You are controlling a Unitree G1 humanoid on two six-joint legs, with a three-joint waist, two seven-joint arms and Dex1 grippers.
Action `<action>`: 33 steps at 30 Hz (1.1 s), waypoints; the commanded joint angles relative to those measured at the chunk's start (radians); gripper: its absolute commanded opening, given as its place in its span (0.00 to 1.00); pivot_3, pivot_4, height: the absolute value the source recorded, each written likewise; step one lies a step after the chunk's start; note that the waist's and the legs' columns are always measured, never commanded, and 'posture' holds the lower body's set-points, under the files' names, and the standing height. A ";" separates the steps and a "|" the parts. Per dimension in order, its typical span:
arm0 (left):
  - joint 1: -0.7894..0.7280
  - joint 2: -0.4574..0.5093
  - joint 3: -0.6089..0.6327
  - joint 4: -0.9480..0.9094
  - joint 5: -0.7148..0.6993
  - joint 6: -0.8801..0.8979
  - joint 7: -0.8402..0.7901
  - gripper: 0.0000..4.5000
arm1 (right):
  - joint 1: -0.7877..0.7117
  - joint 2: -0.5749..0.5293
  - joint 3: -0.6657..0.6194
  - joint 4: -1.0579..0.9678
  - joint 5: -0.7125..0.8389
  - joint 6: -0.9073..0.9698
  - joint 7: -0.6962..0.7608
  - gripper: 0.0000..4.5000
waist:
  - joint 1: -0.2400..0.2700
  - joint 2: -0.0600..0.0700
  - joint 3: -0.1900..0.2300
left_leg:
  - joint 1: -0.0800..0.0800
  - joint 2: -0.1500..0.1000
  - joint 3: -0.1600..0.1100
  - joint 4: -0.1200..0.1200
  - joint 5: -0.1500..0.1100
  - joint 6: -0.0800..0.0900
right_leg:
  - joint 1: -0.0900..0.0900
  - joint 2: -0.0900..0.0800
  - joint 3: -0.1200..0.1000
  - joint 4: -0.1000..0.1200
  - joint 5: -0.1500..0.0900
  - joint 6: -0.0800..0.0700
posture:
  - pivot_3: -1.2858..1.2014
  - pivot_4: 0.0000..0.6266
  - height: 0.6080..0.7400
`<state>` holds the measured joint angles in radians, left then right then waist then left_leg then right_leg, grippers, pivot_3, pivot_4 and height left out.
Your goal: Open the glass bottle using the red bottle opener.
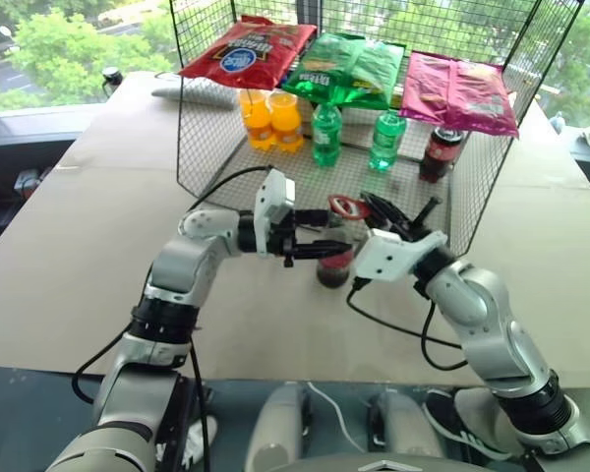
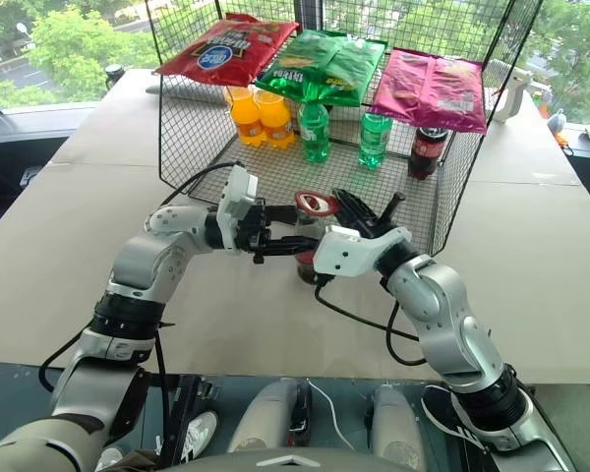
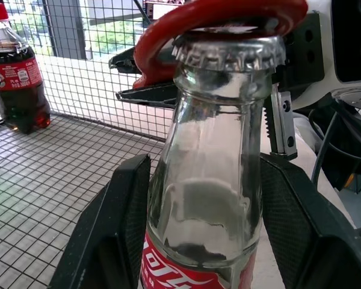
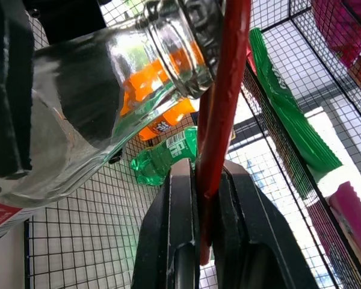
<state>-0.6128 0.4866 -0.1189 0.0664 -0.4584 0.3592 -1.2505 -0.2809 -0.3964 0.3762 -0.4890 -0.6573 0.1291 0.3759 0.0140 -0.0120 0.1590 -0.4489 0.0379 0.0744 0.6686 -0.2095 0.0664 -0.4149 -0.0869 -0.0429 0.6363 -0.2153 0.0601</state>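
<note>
Okay, your right gripper (image 4: 195, 211) is clenched on the red bottle opener (image 3: 219, 18), ring head seated over the crimped cap (image 3: 228, 51). Your left gripper (image 3: 198, 223) grasps the glass bottle (image 3: 204, 198) by its shoulder, upright over the counter (image 1: 98, 246) before the wire rack (image 1: 206, 138). Risk: thin handle twists between the pads, or the ring slips off the cap when you lever; bottle could tilt.

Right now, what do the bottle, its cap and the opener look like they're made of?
Bottle: clear glass, glossy; you see through it and it glints. Cap: likely metal, silvery with a crimped edge. Opener: smooth red, glossy; painted metal or plastic, I can't tell which.
</note>
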 commanded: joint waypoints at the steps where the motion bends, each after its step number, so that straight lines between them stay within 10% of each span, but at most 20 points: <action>1: -0.043 -0.004 0.034 -0.013 -0.009 -0.011 0.025 0.47 | 0.030 -0.062 0.044 0.049 -0.031 -0.073 0.048 0.00 | 0.000 0.000 0.000 | 0.000 0.000 0.000 0.000 0.000 0.000 | 0.000 0.000 0.000 0.000 0.000 0.000 | 0.52 0.24 1.00; 20: -0.023 -0.030 0.017 0.035 0.018 -0.092 0.013 0.47 | -0.165 -0.292 -0.050 0.044 -0.021 -0.242 0.206 0.00 | -0.002 0.000 0.000 | 0.000 0.000 0.000 0.000 0.000 0.000 | 0.000 0.000 0.000 -0.001 0.000 0.000 | 0.52 0.24 1.00; 33: -0.008 -0.028 0.024 0.030 0.014 -0.115 0.013 0.47 | -0.196 -0.121 -0.099 -0.001 0.084 -0.099 0.249 0.00 | 0.000 0.000 0.000 | 0.000 0.000 0.000 0.000 0.000 0.000 | 0.000 0.000 0.000 0.000 0.002 -0.003 | 0.52 0.24 1.00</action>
<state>-0.6228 0.4528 -0.1104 0.0999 -0.4548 0.2551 -1.2541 -0.4791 -0.5283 0.2895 -0.4534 -0.5956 0.0090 0.6091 0.0135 -0.0122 0.1590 -0.4492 0.0379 0.0750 0.6685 -0.2095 0.0668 -0.4149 -0.0867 -0.0429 0.6360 -0.2136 0.0573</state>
